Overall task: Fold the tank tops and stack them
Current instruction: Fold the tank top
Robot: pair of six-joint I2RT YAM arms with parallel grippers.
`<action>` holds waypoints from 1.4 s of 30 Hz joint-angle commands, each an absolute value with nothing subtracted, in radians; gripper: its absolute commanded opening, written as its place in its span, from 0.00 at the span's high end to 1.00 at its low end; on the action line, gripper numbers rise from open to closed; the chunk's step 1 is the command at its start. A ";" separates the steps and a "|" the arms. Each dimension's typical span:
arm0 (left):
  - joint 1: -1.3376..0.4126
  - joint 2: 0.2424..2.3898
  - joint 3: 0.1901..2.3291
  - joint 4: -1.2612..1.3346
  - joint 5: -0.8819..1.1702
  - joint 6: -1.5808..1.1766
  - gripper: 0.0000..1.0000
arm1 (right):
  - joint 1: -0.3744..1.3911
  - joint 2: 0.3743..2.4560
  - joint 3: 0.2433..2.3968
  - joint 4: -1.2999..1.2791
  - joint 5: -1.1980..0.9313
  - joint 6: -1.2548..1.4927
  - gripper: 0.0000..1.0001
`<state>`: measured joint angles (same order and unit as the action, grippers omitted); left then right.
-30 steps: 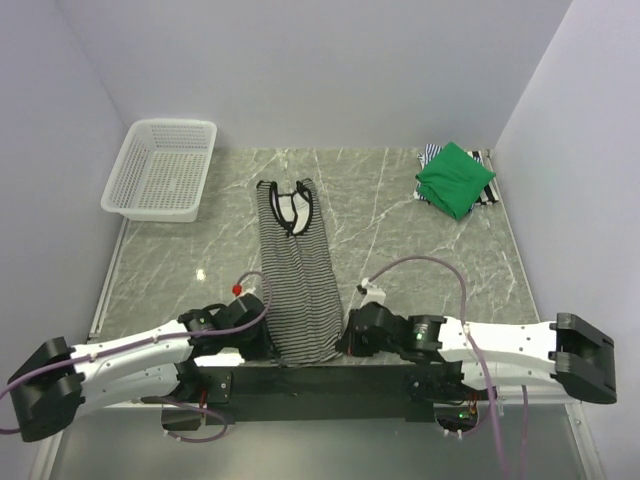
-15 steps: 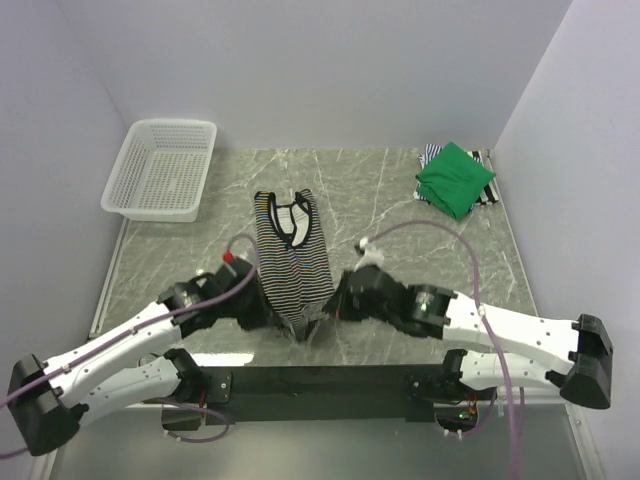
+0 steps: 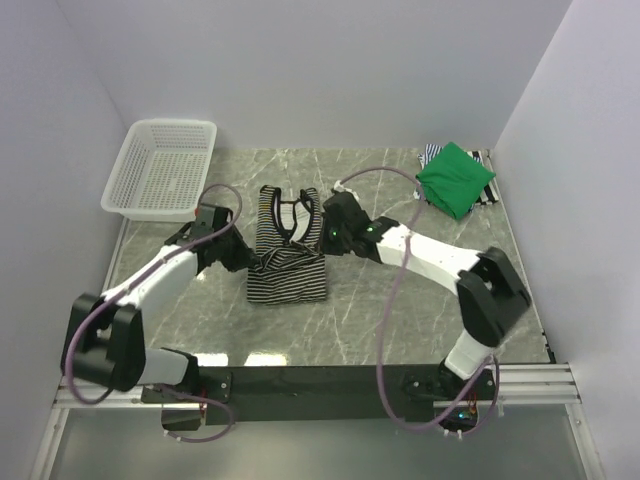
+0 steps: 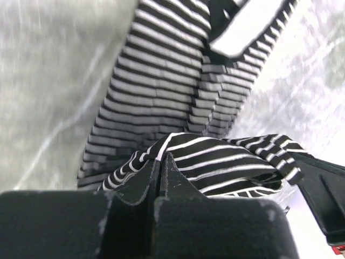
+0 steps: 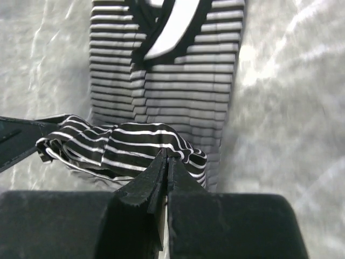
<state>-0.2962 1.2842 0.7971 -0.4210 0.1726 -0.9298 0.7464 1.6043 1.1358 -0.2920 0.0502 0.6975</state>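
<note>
A black-and-white striped tank top [image 3: 288, 262] lies mid-table, its hem lifted and doubled over toward the neckline. My left gripper [image 3: 247, 262] is shut on the hem's left corner, and the pinched cloth [image 4: 178, 148] shows at its tips [image 4: 160, 156]. On the other side my right gripper [image 3: 322, 238] is shut on the hem's right corner [image 5: 178, 147], just past its tips [image 5: 167, 155]. The neckline [image 3: 292, 210] stays flat on the table. A folded bright green tank top [image 3: 455, 178] rests at the back right on another striped one [image 3: 430, 154].
A white mesh basket [image 3: 161, 170] stands at the back left. Side walls close in the grey marble table [image 3: 400, 300] left and right. Both arms reach over the middle of the table.
Both grippers have carried the hem from the near edge away toward the neckline, folding the striped top to about half its length.
</note>
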 commanded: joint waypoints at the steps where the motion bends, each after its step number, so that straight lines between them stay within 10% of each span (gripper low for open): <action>1: -0.258 1.383 0.857 -0.276 0.231 -0.888 0.99 | 0.716 1.698 1.241 -0.221 0.003 0.638 1.00; 10: -0.242 1.611 1.003 -0.186 0.227 -0.890 0.99 | 0.660 1.888 1.377 -0.219 -0.021 0.649 0.98; 13: -0.235 1.650 1.048 -0.175 0.222 -0.893 0.92 | 0.641 1.905 1.393 -0.224 -0.002 0.658 0.84; 17: -0.227 1.681 1.106 -0.144 0.213 -0.896 0.53 | 0.624 1.901 1.381 -0.207 0.023 0.666 0.59; 26: -0.206 1.669 1.242 -0.213 0.164 -0.848 0.41 | 0.604 1.809 1.353 -0.209 0.112 0.654 0.45; 33: -0.196 1.615 1.198 -0.276 0.143 -0.873 0.53 | 0.670 1.776 1.339 -0.172 0.046 0.604 0.46; 37: -0.198 1.517 1.044 -0.258 0.130 -0.928 0.86 | 0.692 1.867 1.413 -0.140 -0.101 0.594 0.48; 42: -0.204 1.375 0.898 -0.253 0.147 -0.985 0.97 | 0.701 1.927 1.434 -0.014 -0.287 0.612 0.52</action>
